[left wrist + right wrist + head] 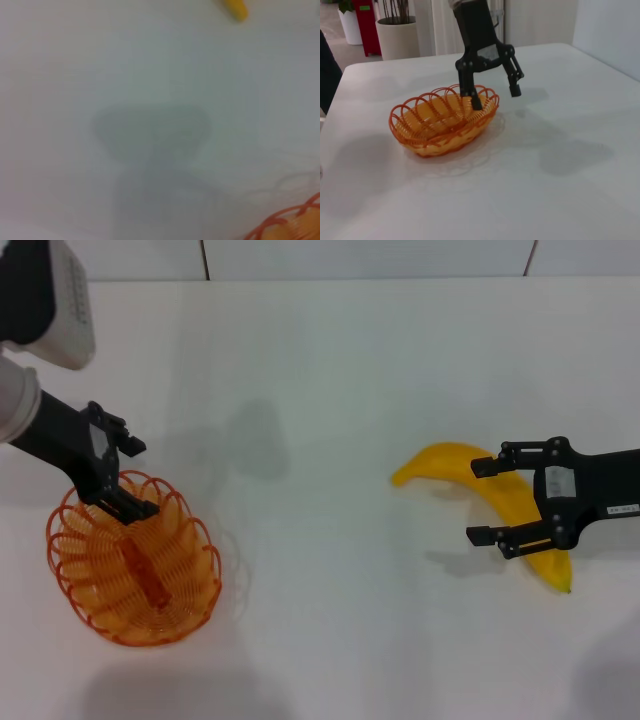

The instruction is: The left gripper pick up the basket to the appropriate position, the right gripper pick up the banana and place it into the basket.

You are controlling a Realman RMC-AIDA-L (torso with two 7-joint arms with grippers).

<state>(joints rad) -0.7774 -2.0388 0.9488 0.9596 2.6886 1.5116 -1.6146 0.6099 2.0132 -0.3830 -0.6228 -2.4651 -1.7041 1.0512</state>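
Observation:
The orange wire basket (pixel 185 545) sits on the white table at the near left. My left gripper (pixel 135 478) is open over the basket's far rim. In the right wrist view, my left gripper (pixel 495 97) has one finger (pixel 475 101) inside the basket (pixel 435 140) and the other outside, straddling the rim. The yellow banana (pixel 445 460) lies on the table at the right. My right gripper (pixel 482 502) is open, with both fingers above the banana's middle. The left wrist view shows only the banana's tip (pixel 235 7) and a bit of the basket rim (pixel 300 225).
The white table (pixel 330 390) spreads between basket and banana. Its far edge meets a wall at the back. In the right wrist view, a white planter (pixel 397 37) and a red object (pixel 367 25) stand on the floor beyond the table's edge.

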